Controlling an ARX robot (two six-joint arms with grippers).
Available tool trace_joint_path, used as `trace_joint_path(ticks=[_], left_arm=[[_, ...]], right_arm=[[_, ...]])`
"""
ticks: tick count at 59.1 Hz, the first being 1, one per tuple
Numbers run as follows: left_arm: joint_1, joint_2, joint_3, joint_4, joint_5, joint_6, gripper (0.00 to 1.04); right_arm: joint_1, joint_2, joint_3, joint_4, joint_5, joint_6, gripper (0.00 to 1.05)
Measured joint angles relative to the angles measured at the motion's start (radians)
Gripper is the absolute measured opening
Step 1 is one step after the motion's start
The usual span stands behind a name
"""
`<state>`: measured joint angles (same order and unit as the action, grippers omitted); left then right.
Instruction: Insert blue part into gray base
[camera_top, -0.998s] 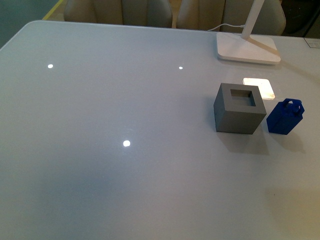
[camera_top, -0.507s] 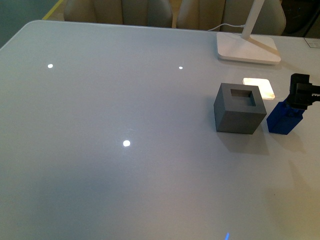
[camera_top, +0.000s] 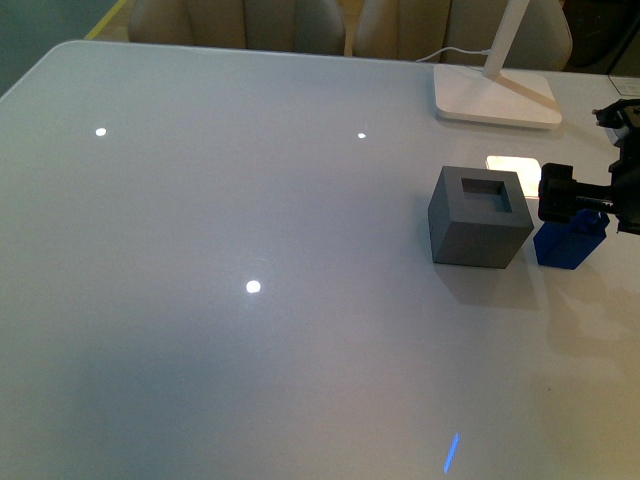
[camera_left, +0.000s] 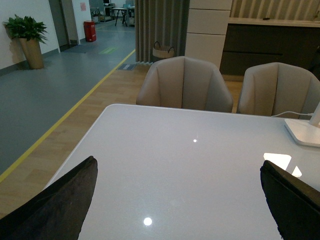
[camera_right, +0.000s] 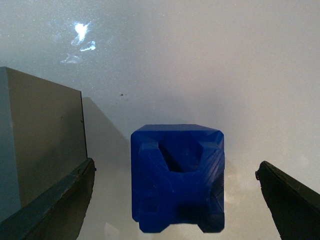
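The gray base (camera_top: 480, 228), a matte cube with a square hole in its top, stands on the white table at the right. Just right of it sits the blue part (camera_top: 568, 246), its top hidden behind my right gripper (camera_top: 590, 203). That gripper hangs open over the blue part, one finger on each side and neither touching it. In the right wrist view the blue part (camera_right: 177, 177) lies centred between the open fingers of the right gripper (camera_right: 176, 200), with the gray base (camera_right: 42, 142) close beside one finger. My left gripper (camera_left: 175, 200) is open over bare table, holding nothing.
A white lamp base (camera_top: 496, 100) with its cable stands behind the gray base, and a bright light patch (camera_top: 518, 172) lies on the table between them. Beige chairs (camera_left: 184, 84) line the far table edge. The table (camera_top: 250, 220) stretches wide to the left.
My right gripper came into the front view from the right and has moved left and down over the blue part, covering its handle. The blocks have not moved.
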<state>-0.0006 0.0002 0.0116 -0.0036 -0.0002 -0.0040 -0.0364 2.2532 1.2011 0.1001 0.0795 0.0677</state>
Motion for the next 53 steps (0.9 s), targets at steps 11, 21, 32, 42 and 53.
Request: trace_joint_path(ticks=[11, 21, 32, 42, 53], left_arm=[[0.000, 0.000, 0.000, 0.000, 0.000, 0.000, 0.97], [0.000, 0.000, 0.000, 0.000, 0.000, 0.000, 0.97], [0.000, 0.000, 0.000, 0.000, 0.000, 0.000, 0.97], [0.000, 0.000, 0.000, 0.000, 0.000, 0.000, 0.97], [0.000, 0.000, 0.000, 0.000, 0.000, 0.000, 0.97]], right_arm=[[0.000, 0.023, 0.027, -0.018, 0.003, 0.012, 0.90], [0.000, 0.027, 0.034, -0.023, 0.003, 0.019, 0.62], [-0.001, 0.016, 0.023, -0.023, -0.007, 0.023, 0.45], [-0.004, -0.092, -0.050, -0.045, -0.040, 0.023, 0.45], [0.009, -0.278, -0.083, -0.088, -0.061, 0.027, 0.45]])
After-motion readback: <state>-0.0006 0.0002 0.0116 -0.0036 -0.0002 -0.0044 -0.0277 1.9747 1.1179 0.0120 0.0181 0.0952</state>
